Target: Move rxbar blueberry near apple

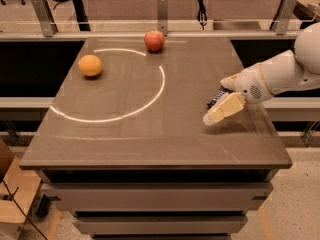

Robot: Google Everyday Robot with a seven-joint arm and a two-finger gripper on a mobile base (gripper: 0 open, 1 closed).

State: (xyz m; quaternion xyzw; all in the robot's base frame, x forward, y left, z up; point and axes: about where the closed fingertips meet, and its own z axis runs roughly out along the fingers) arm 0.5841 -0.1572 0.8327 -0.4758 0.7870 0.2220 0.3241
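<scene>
Where the arm bends low, its pincer slants over the rxbar blueberry, grip unclear.

White rounded arm shell, 1 perforated round grille; cream 2-finger gripper, fingers apart, over brown tabletop, right side.

The single camera stands high in front of the tabletop and looks down and across it from the near edge to the far one. It is at middle distance, so the whole top fits in frame. The gripper reaches in from the right, low over the tabletop's right side.
</scene>
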